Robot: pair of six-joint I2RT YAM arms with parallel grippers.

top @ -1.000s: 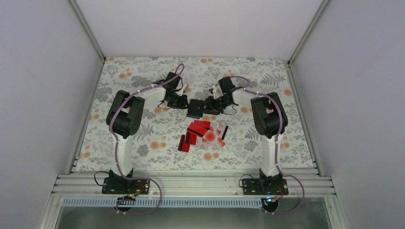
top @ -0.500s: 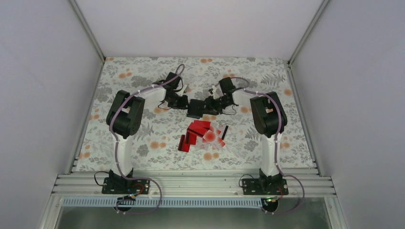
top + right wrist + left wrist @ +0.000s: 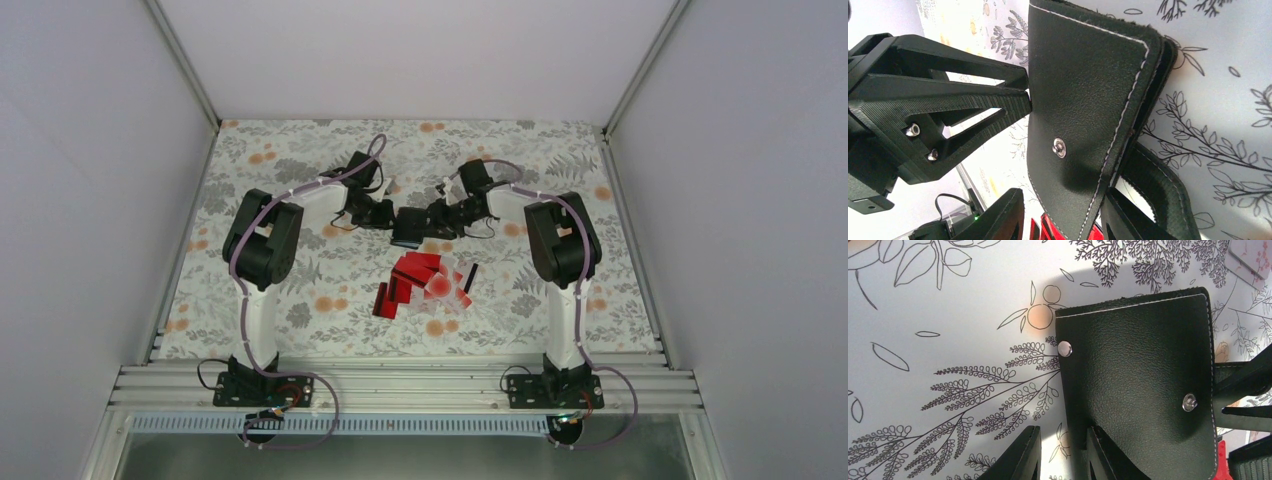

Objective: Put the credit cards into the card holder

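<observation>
Over the middle of the floral table [image 3: 290, 160], almost nothing has shifted in the last second. The left gripper [image 3: 384, 214] stays clamped on the left edge of the card holder [image 3: 408, 227], which hangs just above the cloth between the two arms. The right gripper [image 3: 441, 216] has only edged a touch closer, its jaws still parted at the holder's snap-fastened front on the right side. That stillness suggests the pair is still working the holder open rather than loading anything. It is barely parted at one corner, its pockets are hidden, and no card shows inside it. All the credit cards [image 3: 425, 282] lie in a loose overlapping heap on the table, near the holder on the side toward the arm bases, apparently untouched.
</observation>
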